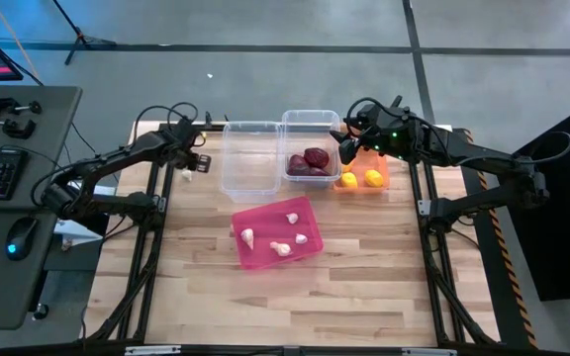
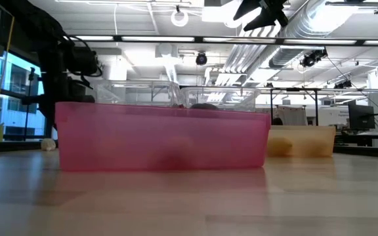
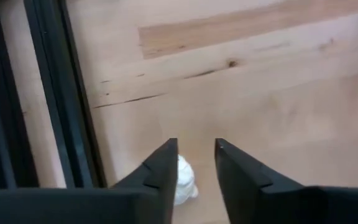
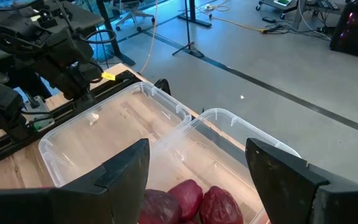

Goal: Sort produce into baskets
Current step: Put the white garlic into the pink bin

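High view: left end effector (image 1: 188,166), fingers spread, poised over a garlic bulb (image 3: 184,180) on the bench (image 1: 364,287), left of the empty clear bin (image 1: 249,158). Right end effector (image 1: 347,146), spread and empty, hovers above the bin of beets (image 1: 309,162).

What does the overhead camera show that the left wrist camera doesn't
Only the overhead view shows the pink bin with garlic inside, the two clear bins, one holding beets, the orange bin with lemons, and the right gripper above them. Both views show the left gripper open, close above the loose garlic bulb. Both show the wooden table.
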Controlling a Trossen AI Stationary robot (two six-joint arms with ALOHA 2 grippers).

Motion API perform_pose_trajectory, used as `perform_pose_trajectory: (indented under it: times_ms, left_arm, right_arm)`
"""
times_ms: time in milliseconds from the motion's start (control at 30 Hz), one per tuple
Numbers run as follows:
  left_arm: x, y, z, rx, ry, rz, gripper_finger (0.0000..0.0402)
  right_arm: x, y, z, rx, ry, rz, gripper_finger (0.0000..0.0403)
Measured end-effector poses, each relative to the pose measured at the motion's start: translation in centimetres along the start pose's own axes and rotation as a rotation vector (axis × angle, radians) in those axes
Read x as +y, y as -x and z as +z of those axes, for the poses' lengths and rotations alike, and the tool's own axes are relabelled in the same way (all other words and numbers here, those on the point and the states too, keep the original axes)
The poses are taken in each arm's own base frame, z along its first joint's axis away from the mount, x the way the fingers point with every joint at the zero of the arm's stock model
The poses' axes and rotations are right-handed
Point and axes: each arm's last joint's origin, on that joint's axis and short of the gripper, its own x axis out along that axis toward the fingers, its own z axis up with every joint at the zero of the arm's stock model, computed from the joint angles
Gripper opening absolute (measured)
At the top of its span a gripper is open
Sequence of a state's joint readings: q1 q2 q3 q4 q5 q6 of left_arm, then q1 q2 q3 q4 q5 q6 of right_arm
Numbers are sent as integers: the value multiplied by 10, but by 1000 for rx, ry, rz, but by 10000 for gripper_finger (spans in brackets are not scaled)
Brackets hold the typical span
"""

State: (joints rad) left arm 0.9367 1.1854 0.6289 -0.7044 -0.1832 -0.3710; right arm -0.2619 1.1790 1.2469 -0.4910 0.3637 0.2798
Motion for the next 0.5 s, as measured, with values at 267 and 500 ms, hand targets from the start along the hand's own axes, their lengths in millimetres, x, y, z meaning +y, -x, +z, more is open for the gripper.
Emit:
perform_pose_trajectory:
  times_ms: [267, 500]
  left_arm:
    - [2, 0, -4, 38, 1, 29, 202]
    - [4, -11, -17, 79, 24, 33, 267]
  right_arm:
    - [0, 0, 0, 0, 0, 0, 257]
    - [0, 0, 0, 0, 0, 0, 257]
